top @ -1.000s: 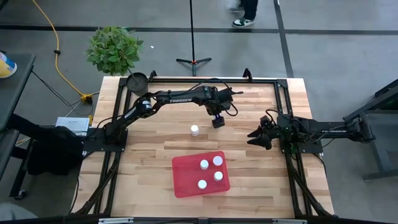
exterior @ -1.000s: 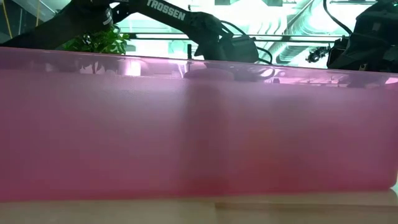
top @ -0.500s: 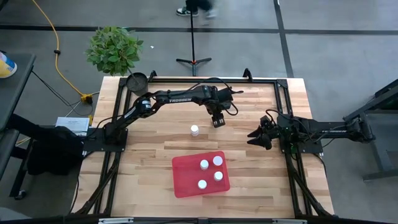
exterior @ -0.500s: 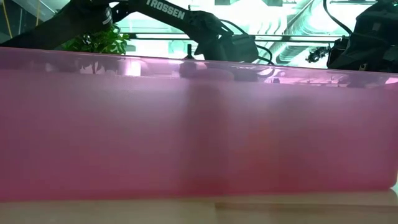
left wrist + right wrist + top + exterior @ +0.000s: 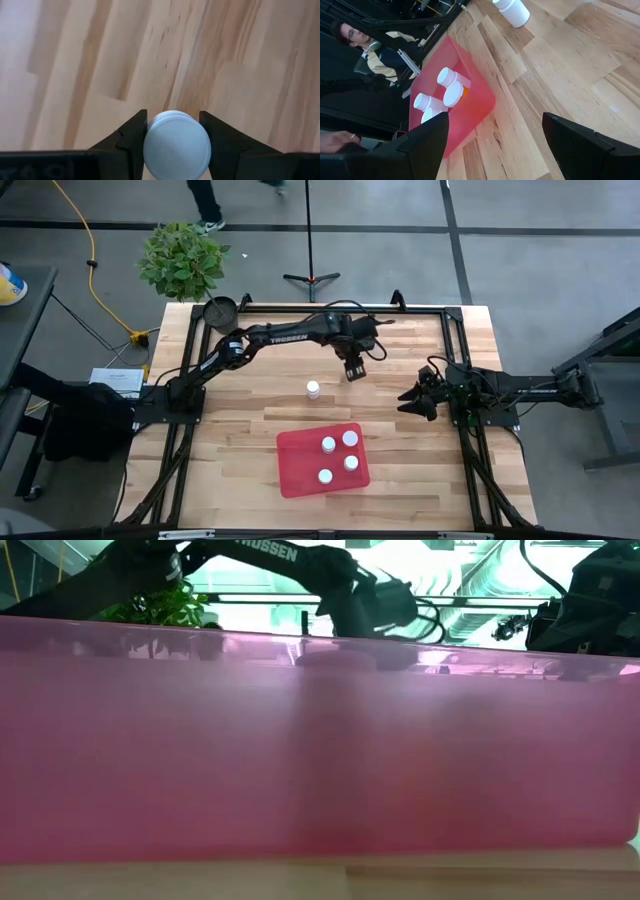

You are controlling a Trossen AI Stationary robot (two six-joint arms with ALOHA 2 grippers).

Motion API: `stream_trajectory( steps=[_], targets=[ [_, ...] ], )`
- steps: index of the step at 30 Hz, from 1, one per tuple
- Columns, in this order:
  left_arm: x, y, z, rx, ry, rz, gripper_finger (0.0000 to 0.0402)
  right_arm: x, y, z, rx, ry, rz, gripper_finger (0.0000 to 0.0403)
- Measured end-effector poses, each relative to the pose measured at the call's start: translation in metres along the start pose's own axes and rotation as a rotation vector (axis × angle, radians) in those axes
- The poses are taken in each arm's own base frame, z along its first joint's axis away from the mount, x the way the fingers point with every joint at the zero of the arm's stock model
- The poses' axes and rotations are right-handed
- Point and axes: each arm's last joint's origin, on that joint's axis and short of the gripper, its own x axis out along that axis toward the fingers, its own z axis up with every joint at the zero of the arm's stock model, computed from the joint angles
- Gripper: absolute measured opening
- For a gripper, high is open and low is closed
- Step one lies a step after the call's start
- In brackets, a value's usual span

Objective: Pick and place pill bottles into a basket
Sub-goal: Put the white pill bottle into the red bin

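Beyond the red tray (image 5: 322, 459), our left hand (image 5: 354, 370) pinches a white-capped pill bottle (image 5: 177, 145); we should carry it level, then release low over the tray.

Two dark, slim, jointed arms; the left arm (image 5: 285, 335) bears white "TROSSEN" lettering, and black cables loop near its wrist.

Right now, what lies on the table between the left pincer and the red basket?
In the high view, one loose pill bottle stands between the left pincer and the basket; otherwise bare wood.
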Motion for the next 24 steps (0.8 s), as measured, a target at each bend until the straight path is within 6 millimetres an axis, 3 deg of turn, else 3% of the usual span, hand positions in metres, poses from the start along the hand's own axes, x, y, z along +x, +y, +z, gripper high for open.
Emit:
stream_trajectory(
  steps=[4, 16, 24],
  targets=[
    [-0.015, 0.000, 0.008, 0.003, -0.044, 0.004, 0.0188, 0.000, 0.000, 0.000, 0.000, 0.000, 0.000, 0.0312],
    [-0.061, 0.001, 0.005, 0.018, -0.039, 0.041, 0.0188, 0.000, 0.000, 0.000, -0.004, 0.003, 0.002, 0.0312],
    [-0.110, 0.000, 0.004, 0.015, -0.111, 0.042, 0.0188, 0.000, 0.000, 0.000, -0.011, 0.003, 0.002, 0.0312]
  ],
)
